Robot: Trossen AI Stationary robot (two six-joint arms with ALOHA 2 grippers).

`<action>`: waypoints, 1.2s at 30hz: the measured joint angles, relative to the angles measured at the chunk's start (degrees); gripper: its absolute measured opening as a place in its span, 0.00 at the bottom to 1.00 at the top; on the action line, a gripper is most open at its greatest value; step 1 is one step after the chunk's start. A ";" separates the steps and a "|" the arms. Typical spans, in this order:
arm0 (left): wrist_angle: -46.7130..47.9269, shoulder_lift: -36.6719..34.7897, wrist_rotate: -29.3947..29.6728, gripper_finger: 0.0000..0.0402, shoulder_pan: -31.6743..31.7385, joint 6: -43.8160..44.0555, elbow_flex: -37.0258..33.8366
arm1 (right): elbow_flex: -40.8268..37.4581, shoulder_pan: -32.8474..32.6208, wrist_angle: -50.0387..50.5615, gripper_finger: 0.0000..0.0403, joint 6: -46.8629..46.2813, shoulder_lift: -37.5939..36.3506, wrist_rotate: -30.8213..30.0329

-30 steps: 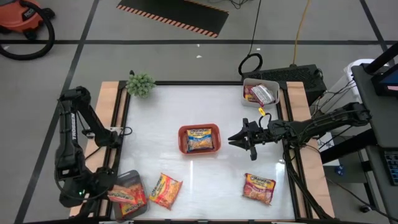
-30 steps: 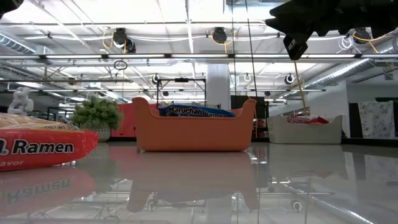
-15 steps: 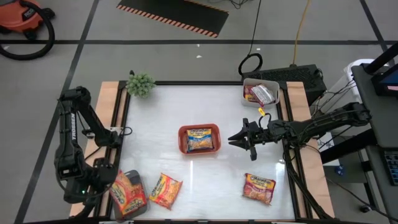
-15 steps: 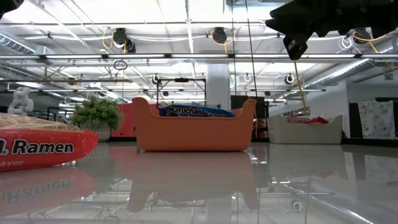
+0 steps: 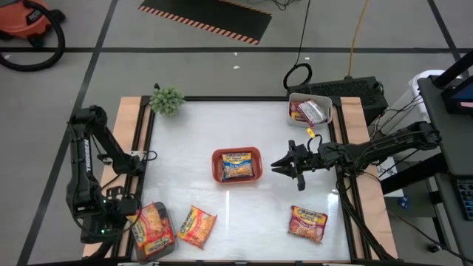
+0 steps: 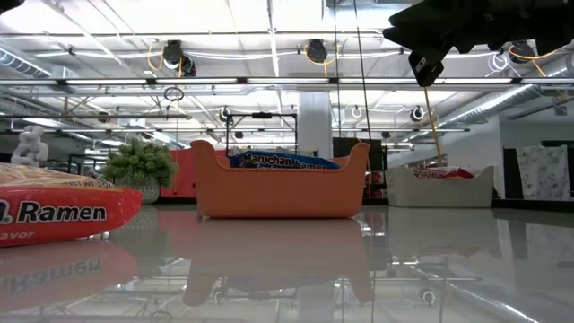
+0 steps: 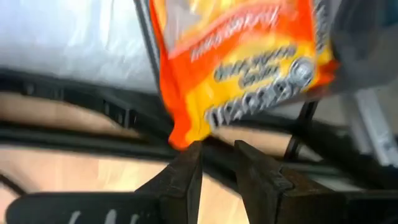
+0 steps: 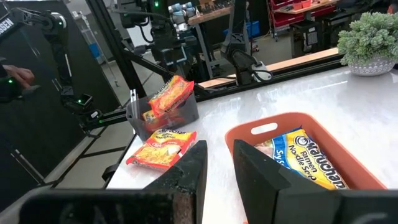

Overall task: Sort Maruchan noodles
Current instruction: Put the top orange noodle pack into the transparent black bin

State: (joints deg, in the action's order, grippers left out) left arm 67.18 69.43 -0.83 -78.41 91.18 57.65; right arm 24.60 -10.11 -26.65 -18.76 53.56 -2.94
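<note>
The left gripper (image 7: 214,163), its fingers nearly closed and empty, is backing off the orange-yellow crinkly noodle packet (image 5: 151,226) now resting in the grey plastic tray (image 5: 164,250), so that packet looks sorted.

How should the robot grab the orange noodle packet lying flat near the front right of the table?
The orange ramen packet lies flat on the white table, alone, with nothing touching it. Probably best to come straight down from above and pinch one short crimped end, since the flat seam there is thin enough for two fingers. The right gripper hangs nearest; the left gripper is at the front left corner.
</note>
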 joint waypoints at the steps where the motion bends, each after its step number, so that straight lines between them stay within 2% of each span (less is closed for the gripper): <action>1: 0.27 0.39 -0.74 0.24 -0.02 0.12 0.02 | 0.00 0.00 0.00 0.19 0.00 0.00 -0.01; 7: -1.73 1.87 0.48 0.25 2.68 -1.25 0.04 | 0.00 0.07 -0.07 0.19 1.34 0.00 -0.28; 16: -10.18 6.62 0.87 0.25 8.56 -14.20 0.04 | 0.00 0.77 -0.11 0.19 1.51 0.00 -0.41; 18: -10.08 7.23 0.87 0.25 10.24 -12.49 0.04 | 0.00 0.76 -0.08 0.19 1.51 0.00 -0.35; 22: -5.54 7.43 1.13 0.25 13.70 -1.28 0.04 | 0.00 0.76 -0.07 0.19 1.49 0.00 -0.35; 24: -3.90 7.78 2.28 0.25 14.85 1.28 0.04 | 0.00 0.76 -0.11 0.19 1.41 0.00 -0.35; 31: -4.21 12.48 1.47 0.23 15.82 -0.44 0.02 | 0.00 0.76 -0.08 0.19 0.55 0.00 -0.28; 36: -11.51 13.53 1.59 0.23 15.80 -3.65 -0.02 | 0.00 0.76 -0.07 0.19 0.57 0.00 -0.26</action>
State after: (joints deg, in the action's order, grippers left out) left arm 55.67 82.96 0.76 -62.61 87.52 57.63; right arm 24.60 -9.34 -26.72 -18.20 53.56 -3.20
